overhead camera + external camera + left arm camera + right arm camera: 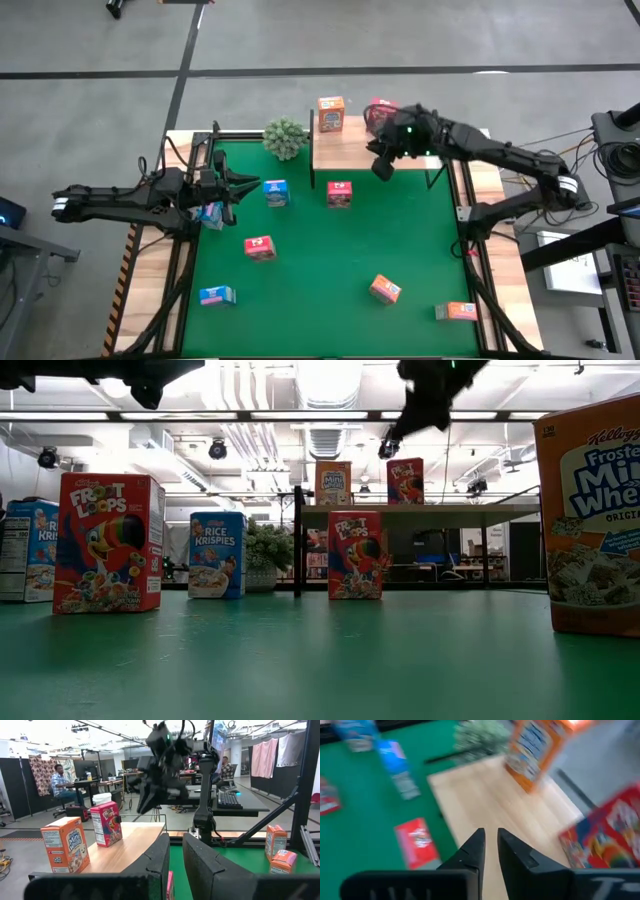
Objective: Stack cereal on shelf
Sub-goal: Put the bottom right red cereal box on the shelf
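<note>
Above the shelf (365, 148), the right arm reaches in, its right gripper (490, 845) nearly closed and empty, over bare wood. Beyond it, an orange cereal box (331, 114) and a red cereal box (378, 113) stand on the shelf's far edge.

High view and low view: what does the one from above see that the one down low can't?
Only the high view shows the whole right arm stretching over the shelf, and a tilted orange box near the front. Only the low view shows the printed fronts, like Froot Loops, and the ceiling lights. Both show the shelf with an orange cereal box and a red one, plus the plant.
</note>
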Available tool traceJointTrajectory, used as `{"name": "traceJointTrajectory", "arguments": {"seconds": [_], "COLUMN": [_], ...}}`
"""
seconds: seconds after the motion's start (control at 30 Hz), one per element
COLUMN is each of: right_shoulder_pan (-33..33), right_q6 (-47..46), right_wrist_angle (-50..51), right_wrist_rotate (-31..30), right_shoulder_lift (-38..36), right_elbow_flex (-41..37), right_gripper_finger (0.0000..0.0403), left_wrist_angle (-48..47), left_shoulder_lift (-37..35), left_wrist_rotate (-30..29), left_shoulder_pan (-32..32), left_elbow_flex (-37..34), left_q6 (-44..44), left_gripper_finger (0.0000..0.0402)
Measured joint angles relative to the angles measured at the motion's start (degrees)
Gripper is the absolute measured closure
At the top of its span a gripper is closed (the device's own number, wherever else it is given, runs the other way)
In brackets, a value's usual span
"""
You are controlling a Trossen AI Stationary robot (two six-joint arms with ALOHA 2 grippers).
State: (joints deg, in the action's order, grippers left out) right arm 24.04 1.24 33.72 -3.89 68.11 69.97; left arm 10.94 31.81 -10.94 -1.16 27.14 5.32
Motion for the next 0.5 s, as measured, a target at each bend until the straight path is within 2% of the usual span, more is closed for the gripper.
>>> {"name": "traceJointTrajectory", "arguments": {"seconds": [0.13, 0.3, 0.5], "right_shoulder_pan": [0.92, 4.36, 9.25], "right_q6": [-4.72, -8.92, -11.09], "right_wrist_angle": [-6.77, -9.12, -10.82], "right_wrist_rotate": [-6.18, -13.80, -14.70], "right_shoulder_lift": [-1.24, -1.26, -1.26], "right_elbow_flex": [-7.83, -12.45, -14.03], "right_gripper_finger": [0.0382, 0.0394, 0.0394], "left_wrist_angle": [0.02, 0.02, 0.03], "left_shoulder_lift": [0.00, 0.00, 0.00], "left_wrist_rotate": [0.00, 0.00, 0.00], "left_shoulder_pan": [0.01, 0.01, -0.01], "left_elbow_flex": [0.00, 0.00, 0.00], "left_q6": [0.00, 0.00, 0.22], "left_gripper_finger": [0.0365, 0.0365, 0.0365]}}
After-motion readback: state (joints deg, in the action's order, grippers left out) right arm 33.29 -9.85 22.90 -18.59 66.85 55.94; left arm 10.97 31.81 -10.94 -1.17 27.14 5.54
